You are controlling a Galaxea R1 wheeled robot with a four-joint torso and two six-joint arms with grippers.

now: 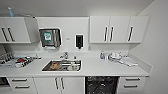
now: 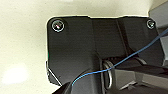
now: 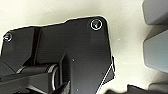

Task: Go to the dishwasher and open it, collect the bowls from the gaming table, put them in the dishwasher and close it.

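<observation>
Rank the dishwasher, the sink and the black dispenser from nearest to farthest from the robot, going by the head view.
1. dishwasher: under the counter, at its front, right of the sink.
2. sink: set into the counter, left of centre.
3. black dispenser: mounted high behind the sink. The steel towel dispenser to its left is equally far back, too close to call.

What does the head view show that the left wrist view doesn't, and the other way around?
The head view takes in the kitchenette: white counter, steel sink with dishes inside, faucet, upper cabinets, paper towel dispenser, soap dispenser, and the dark dishwasher opening under the counter. The left wrist view has the robot's dark plate, a thin blue cable and pale floor. They share no object that I can tell.
</observation>
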